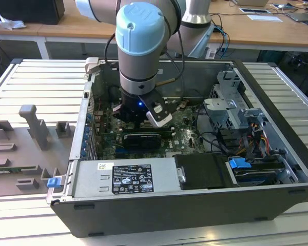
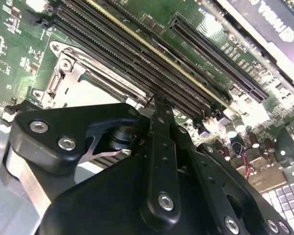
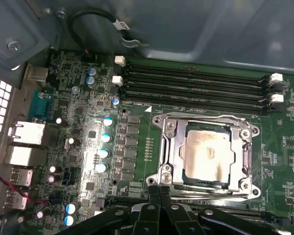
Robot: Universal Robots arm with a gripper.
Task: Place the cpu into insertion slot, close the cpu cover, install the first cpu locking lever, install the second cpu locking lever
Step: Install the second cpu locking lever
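Observation:
The cpu (image 3: 208, 154), a pale silvery square chip, lies flat in the insertion slot (image 3: 185, 169), whose dark edge shows around it on the green board. The cpu cover (image 3: 206, 121), a silvery frame plate, lies down around the chip. Thin metal levers (image 3: 246, 147) run along the socket's sides. My gripper (image 3: 159, 190) is shut, its two black fingers pressed together at the socket's edge, and I see nothing between them. In the second wrist view the fingers (image 2: 159, 127) hang beside the socket's silvery frame (image 2: 71, 81). In the exterior view the gripper (image 1: 137, 115) reaches down into the open computer case.
Long black memory slots (image 3: 196, 83) run beside the socket. A black graphics card (image 1: 141, 138) stands close to the gripper. A power supply (image 1: 123, 177), a drive cage (image 1: 231, 107) and loose cables (image 1: 215, 141) crowd the case. Capacitors (image 3: 105, 142) stand beside the socket.

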